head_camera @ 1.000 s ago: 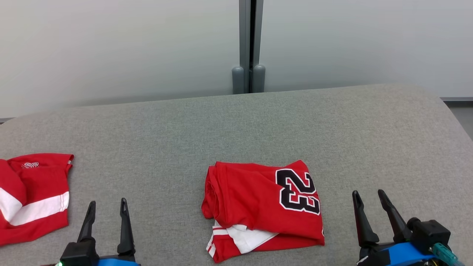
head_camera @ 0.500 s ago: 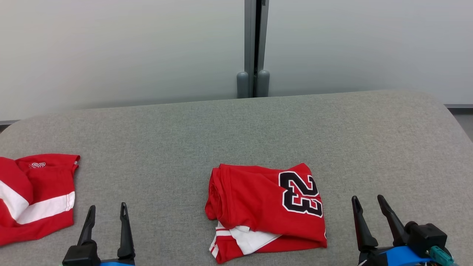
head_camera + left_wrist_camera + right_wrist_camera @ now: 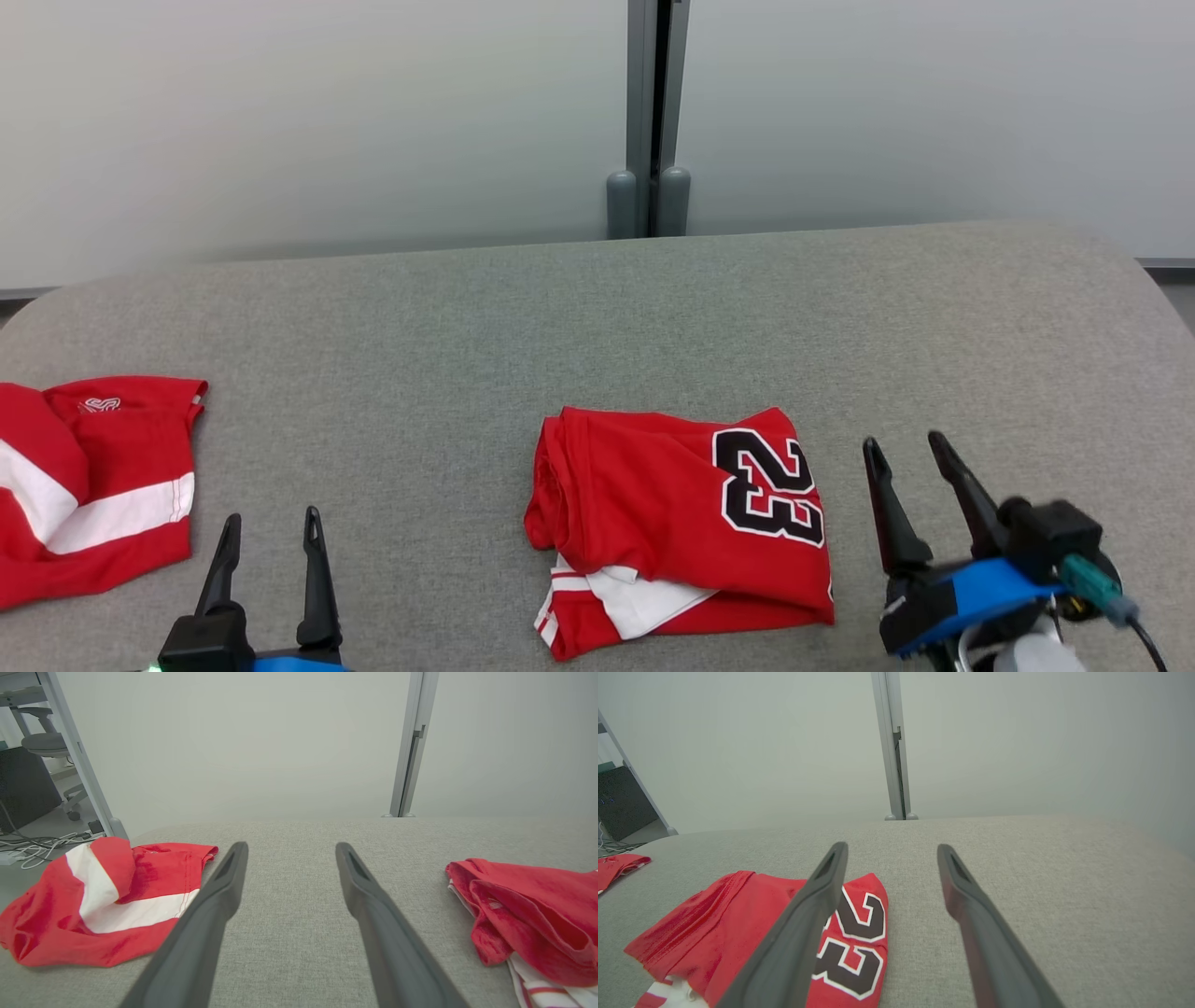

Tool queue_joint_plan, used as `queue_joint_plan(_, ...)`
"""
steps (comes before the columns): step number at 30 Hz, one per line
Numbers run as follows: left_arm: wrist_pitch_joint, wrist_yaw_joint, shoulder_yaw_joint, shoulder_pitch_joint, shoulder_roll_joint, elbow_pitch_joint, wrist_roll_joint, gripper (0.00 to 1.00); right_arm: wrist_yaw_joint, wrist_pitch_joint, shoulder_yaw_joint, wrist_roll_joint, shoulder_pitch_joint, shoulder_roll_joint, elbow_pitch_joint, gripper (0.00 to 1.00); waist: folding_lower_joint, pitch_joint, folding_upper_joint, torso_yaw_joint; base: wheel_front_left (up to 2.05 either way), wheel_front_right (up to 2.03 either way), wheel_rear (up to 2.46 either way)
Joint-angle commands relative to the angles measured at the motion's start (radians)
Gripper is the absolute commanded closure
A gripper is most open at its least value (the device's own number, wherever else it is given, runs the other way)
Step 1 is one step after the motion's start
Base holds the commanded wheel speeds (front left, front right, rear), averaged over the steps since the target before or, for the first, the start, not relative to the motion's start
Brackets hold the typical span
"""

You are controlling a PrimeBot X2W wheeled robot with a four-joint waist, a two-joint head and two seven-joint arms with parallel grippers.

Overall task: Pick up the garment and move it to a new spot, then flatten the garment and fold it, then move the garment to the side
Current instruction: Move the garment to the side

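Right gripper point(image 3: 904, 441): both dark fingers spread wide, nothing between them. It sits over the near right part of the worktop point(image 3: 597, 317), just to the right of the garment point(image 3: 653, 523) and apart from it. In the right wrist view the gripper point(image 3: 892, 846) points toward the far edge, and its left finger crosses in front of the printed number on the garment point(image 3: 738, 924).

Left gripper point(image 3: 272, 515): fingers also spread, empty, over the near left part of the worktop. In the left wrist view the gripper point(image 3: 292, 847) has bare grey fabric between its fingers.

Garment: red jersey, folded to a rough rectangle, black "23" with white outline on its right half, white and red striped layers showing at its near left corner. It lies toward the near edge, about midway between the left and right edges. It lies between the two grippers, nearer the right one; in the left wrist view its bunched left fold point(image 3: 523, 905) is well to the gripper's right.

Second red garment point(image 3: 93, 485), with a white band, lies rumpled at the left edge of the worktop point(image 3: 117, 896).

Beyond the far edge: pale wall panels and a grey post point(image 3: 649, 112).
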Motion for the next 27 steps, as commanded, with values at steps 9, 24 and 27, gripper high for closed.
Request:
queue_joint_plan(9,-0.003,-0.011,-0.008,-0.06,0.001,0.0,0.003,0.0,0.0,-0.002,0.068,0.002,-0.193,-0.041,0.184,0.0,0.0,0.052,0.0001,0.043,0.0,0.0,0.0)
queue_joint_plan(24,-0.003,-0.008,-0.012,-0.097,0.0,0.005,0.0,0.0,0.0,-0.002,0.141,0.029,-0.282,-0.02,0.601,0.0,0.0,0.109,0.0001,0.093,0.0,0.0,0.0)
queue_joint_plan(27,-0.003,-0.002,-0.018,-0.096,0.0,0.002,-0.004,0.0,0.0,0.004,0.158,0.047,-0.276,-0.008,0.649,0.0,0.0,0.114,0.0001,0.09,0.0,0.0,0.0)
